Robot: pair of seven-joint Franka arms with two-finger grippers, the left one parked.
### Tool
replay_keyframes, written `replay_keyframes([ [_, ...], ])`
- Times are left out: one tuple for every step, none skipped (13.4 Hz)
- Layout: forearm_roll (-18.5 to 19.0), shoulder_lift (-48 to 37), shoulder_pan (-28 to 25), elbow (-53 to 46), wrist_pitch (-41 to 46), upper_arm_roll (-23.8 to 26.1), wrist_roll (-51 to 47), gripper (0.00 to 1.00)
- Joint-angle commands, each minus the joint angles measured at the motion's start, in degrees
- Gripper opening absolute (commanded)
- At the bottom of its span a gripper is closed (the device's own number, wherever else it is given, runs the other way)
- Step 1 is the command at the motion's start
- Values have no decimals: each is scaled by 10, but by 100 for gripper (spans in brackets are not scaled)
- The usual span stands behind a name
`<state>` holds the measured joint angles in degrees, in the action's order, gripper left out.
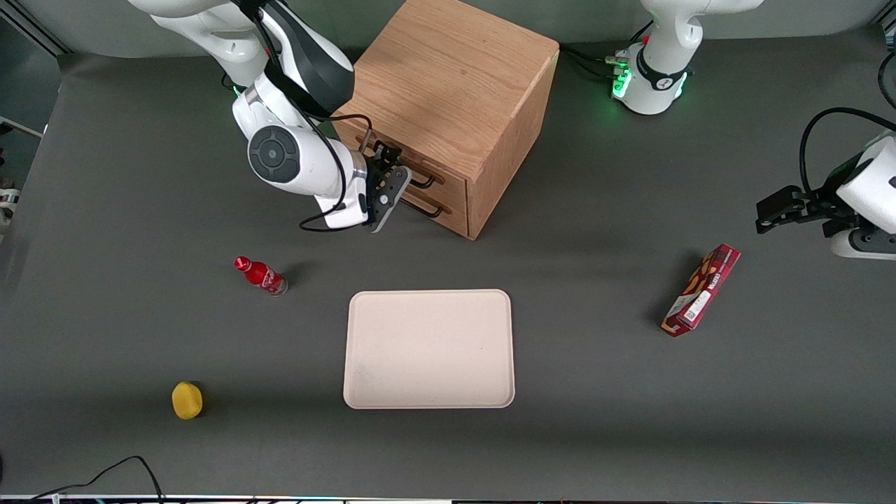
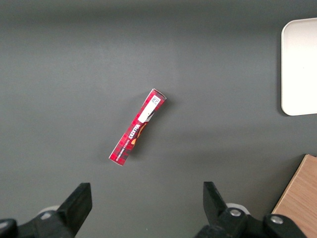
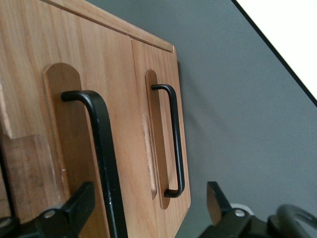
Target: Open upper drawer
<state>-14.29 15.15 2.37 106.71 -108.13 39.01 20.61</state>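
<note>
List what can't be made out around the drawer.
Upper drawer inside: shut front hides it, every view.
Its handle: one end cut off by right wrist view's edge; gripper covers part in front view.
Gripper, open astride the handle: finger contact too close to tell, either view.

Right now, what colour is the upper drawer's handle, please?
Black handle, clearest in the right wrist view.

Tray (image 1: 428,348), red bottle (image 1: 260,275), yellow ball (image 1: 187,400), snack box (image 1: 701,290) on table (image 1: 602,392).
</note>
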Motion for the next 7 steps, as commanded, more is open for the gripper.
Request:
replay_keyframes([
  [-1,-13,6,14,-16,3,15,100],
  [7,-11,7,13,-16,3,15,100],
  [16,-11,7,13,-16,3,15,100],
  [20,-10,7,13,-18,3,15,100],
  [22,-10,8,12,-18,3,15,100],
  [31,-8,8,10,-19,3,15,100],
  [35,-7,9,10,-19,3,15,100],
])
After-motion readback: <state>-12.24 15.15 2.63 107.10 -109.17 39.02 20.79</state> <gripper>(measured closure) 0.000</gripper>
